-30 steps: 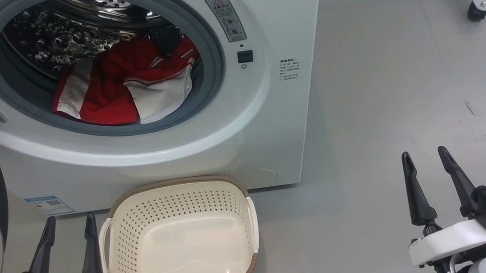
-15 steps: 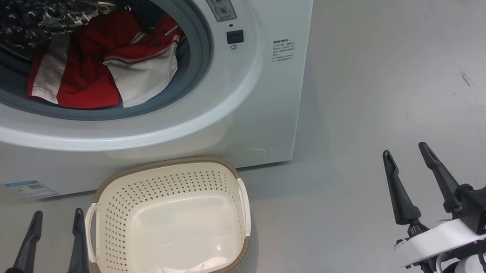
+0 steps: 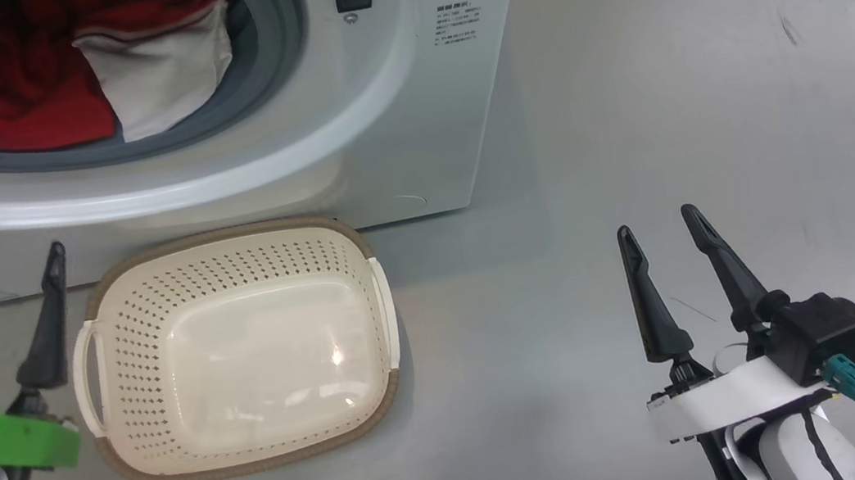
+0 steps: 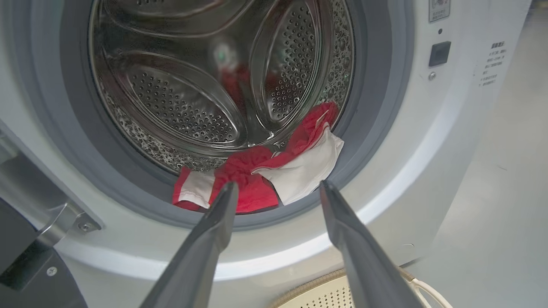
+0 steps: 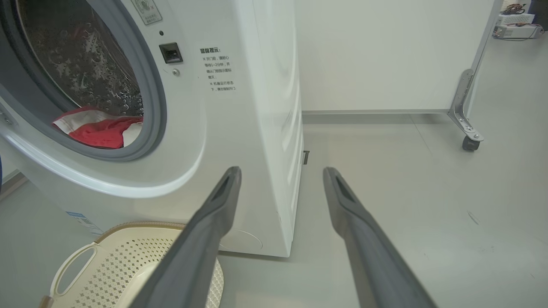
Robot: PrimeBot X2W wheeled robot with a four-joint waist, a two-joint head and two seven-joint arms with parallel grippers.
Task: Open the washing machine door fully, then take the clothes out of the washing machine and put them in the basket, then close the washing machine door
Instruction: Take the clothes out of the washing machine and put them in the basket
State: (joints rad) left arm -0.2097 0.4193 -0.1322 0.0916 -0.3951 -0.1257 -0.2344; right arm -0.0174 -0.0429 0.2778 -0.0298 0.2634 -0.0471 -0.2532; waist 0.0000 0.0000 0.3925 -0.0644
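Here, our left gripper [image 3: 15,243] is holding its fingers apart, empty, aiming into the washer [image 3: 394,112]. The basket [image 3: 220,236] is sitting just before the washer, long axis running left to right, handles at both ends. The clothes [image 3: 37,101] are lying at the washer's front lip. Since a second ago our head view is dipping, and the left gripper is drawing level with the basket's far rim. Our right gripper [image 3: 655,219] is spreading empty over open floor [image 3: 662,77].

my right wrist feed shows a white wall [image 5: 376,51] at twelve o'clock and a metal bracket [image 5: 463,96] on a black caster [image 5: 470,144] at two o'clock. i see a dark scuff [image 3: 786,27] on the grey floor [image 3: 627,123].
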